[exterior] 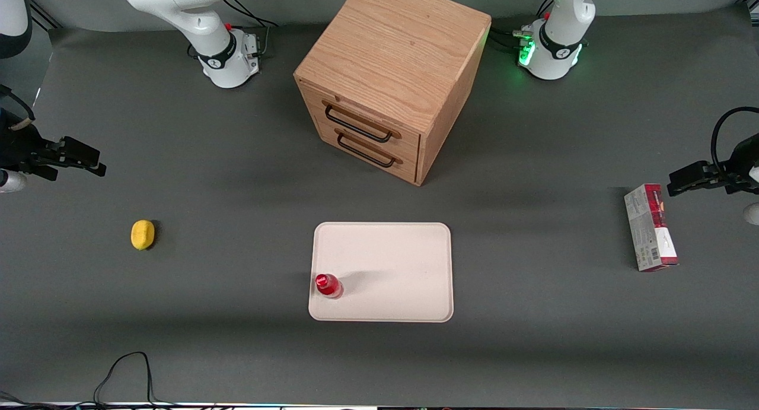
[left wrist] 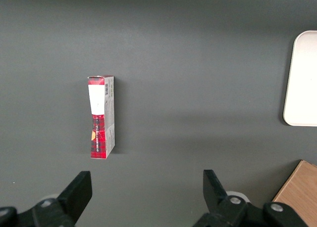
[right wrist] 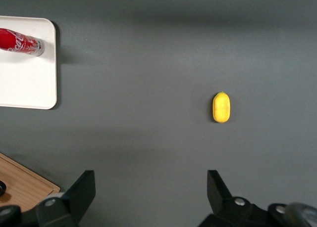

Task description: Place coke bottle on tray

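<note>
The red coke bottle (exterior: 328,285) stands upright on the cream tray (exterior: 391,267), in the tray's corner nearest the front camera on the working arm's side. It also shows in the right wrist view (right wrist: 21,41), on the tray (right wrist: 27,83). My right gripper (exterior: 95,164) is open and empty, raised high at the working arm's end of the table, well away from the tray. In the right wrist view the gripper (right wrist: 151,180) has its fingers wide apart over bare mat.
A yellow lemon (exterior: 142,234) lies on the mat between my gripper and the tray, also in the right wrist view (right wrist: 221,107). A wooden two-drawer cabinet (exterior: 385,78) stands farther back. A red-and-grey carton (exterior: 650,227) lies toward the parked arm's end.
</note>
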You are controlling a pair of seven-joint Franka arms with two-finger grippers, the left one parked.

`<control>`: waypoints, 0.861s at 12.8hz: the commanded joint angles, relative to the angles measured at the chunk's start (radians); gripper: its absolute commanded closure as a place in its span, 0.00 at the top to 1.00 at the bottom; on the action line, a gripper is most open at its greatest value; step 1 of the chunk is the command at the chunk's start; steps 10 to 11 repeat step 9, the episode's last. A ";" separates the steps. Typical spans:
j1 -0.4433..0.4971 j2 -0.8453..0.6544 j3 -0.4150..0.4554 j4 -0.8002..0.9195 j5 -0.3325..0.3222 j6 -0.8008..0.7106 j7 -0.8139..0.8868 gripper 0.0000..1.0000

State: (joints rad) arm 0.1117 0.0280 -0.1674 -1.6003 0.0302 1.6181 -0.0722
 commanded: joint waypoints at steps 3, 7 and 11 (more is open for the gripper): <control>0.002 -0.016 0.020 -0.001 -0.023 -0.017 0.084 1.00; 0.016 -0.016 0.009 -0.001 -0.023 -0.017 0.086 1.00; 0.016 -0.016 0.009 0.000 -0.024 -0.018 0.086 1.00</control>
